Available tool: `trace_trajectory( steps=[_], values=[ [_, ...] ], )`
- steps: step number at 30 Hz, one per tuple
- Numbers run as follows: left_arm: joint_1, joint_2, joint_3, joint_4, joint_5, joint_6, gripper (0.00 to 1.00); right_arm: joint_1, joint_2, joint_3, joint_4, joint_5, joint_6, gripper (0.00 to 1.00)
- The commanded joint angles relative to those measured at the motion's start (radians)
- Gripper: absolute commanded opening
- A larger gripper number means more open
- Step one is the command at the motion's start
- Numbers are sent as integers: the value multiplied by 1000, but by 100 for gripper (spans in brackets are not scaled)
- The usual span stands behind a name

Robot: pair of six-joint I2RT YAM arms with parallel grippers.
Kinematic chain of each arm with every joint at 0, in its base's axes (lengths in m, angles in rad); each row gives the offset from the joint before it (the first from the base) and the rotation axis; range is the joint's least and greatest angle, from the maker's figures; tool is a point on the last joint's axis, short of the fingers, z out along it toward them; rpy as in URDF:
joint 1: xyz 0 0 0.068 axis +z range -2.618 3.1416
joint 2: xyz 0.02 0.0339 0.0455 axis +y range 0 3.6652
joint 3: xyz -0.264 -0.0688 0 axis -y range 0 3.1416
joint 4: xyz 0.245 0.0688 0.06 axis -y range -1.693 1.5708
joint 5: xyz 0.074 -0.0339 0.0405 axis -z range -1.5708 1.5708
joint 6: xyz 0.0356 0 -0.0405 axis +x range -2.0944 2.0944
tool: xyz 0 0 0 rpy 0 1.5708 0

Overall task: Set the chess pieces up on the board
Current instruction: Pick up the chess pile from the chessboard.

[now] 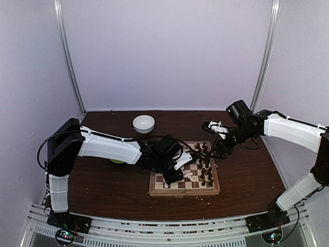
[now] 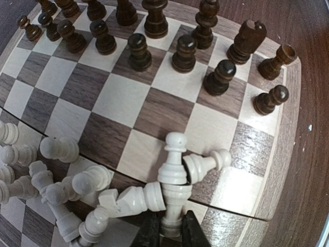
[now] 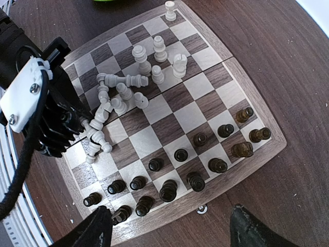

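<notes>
Sixteen dark pieces, one board, white pieces uncountable.

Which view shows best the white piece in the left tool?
Left wrist: the white piece is close and clear, pinched by the left tool. The right wrist view mostly hides it behind that tool; from the top it is too small.

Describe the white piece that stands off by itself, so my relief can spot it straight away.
Find the chessboard and look at the half away from the dark pieces. The white piece is on that half's corner square, topmost in the right wrist view. It stands upright and alone at the border, while the other white pieces bunch mid-board, several tipped over.
</notes>
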Motion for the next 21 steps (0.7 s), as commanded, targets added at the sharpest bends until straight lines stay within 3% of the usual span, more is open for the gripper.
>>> trace_trajectory(
  steps=[1,14,21],
  values=[
    [-6,-32,-31,27,-9,19,10,3,2,1,-15,-3,-13,78],
    [-6,-204,-249,260,-55,-55,1,3,67,78,-65,-253,149,74],
    [-6,-230,-296,352,-70,-104,0,9,209,175,-172,-410,206,63]
  ],
)
